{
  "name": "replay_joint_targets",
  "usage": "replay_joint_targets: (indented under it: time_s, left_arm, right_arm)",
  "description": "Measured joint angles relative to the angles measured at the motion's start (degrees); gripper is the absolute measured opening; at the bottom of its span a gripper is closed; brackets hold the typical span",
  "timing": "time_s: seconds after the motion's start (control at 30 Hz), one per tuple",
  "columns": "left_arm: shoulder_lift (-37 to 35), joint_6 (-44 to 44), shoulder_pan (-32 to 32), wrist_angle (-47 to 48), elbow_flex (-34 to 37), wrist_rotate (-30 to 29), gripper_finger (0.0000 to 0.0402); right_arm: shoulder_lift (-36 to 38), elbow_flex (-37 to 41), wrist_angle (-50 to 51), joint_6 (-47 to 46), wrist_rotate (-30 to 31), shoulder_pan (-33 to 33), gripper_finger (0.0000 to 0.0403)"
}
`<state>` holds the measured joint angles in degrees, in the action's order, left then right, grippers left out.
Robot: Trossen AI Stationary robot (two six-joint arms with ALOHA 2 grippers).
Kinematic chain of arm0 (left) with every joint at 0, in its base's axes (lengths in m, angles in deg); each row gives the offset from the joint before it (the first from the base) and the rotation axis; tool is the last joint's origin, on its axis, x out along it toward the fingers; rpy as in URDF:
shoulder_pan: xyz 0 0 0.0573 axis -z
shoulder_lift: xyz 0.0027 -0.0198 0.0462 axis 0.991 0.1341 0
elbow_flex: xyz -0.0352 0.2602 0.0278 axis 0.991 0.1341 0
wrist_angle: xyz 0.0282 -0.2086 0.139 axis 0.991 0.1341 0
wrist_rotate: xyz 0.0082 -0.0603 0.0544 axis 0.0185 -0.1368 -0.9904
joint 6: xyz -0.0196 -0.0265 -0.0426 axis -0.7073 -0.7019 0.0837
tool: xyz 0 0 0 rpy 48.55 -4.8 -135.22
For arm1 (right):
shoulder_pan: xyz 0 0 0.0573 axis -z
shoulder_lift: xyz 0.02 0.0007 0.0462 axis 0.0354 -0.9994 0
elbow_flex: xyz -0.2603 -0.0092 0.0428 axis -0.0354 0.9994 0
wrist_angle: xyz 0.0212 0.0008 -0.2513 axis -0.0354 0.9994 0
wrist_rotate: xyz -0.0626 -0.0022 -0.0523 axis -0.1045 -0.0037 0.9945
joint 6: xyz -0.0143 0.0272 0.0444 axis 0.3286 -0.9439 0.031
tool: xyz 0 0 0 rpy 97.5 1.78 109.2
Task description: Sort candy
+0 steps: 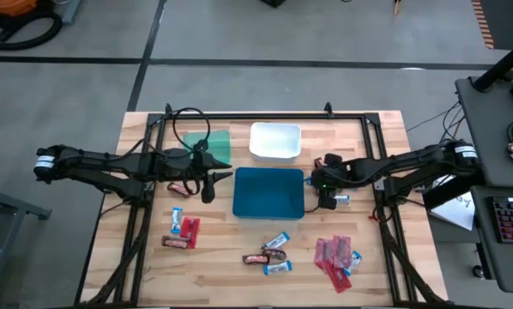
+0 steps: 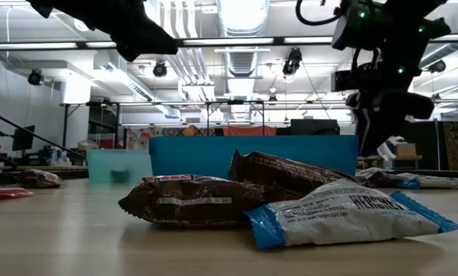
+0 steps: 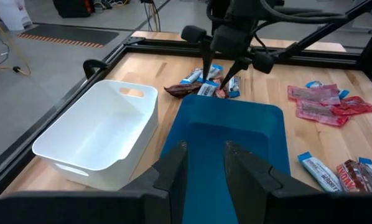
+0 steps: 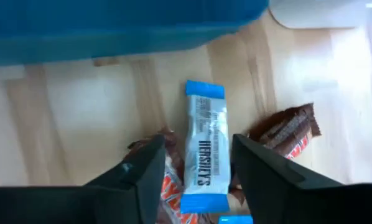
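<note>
Two tools: right tool [image 4: 198,143] spread wide astride a blue-and-white bar [image 4: 205,155], gripping nothing; left tool [image 3: 204,152] parted narrowly, empty, over the blue tray [image 3: 229,134].
Candy: that bar lies flat on the tabletop [image 4: 68,124] just beside the blue tray, brown bars [image 4: 285,130] touching it; red packets [image 1: 334,255] piled well apart.
Risk: closing here may pinch a neighbouring brown wrapper too, or the slick film could slip out.
Risk, second: crowded bars may be shoved aside.
Materials: crinkly glossy wrappers, flat oblongs; smooth rigid plastic trays with rounded corners; pale planked wood.
</note>
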<state>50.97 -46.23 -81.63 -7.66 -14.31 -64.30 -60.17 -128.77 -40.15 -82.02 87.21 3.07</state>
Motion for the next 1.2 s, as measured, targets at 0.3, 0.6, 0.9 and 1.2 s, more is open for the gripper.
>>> replay_joint_targets:
  time_s: [0.3,0.6,0.9,1.2]
  left_arm:
    - [0.0,0.1,0.0,-0.1,0.0,0.2,0.0086]
    - [0.0,0.1,0.0,-0.2,0.1,0.2,0.0086]
    - [0.0,0.1,0.0,-0.2,0.1,0.2,0.0086]
    - [0.0,0.1,0.0,-0.2,0.1,0.2,0.0086]
  right_arm:
    - [4.0,11.1,-16.6,2.7,-2.3,5.8,0.0199]
    - [2.9,15.4,-23.4,2.1,-3.0,7.9,0.0199]
    - [0.5,17.1,-25.9,-0.9,-3.1,7.9,0.0183]
    - [0.7,17.0,-25.7,-0.8,-2.6,7.9,0.0075]
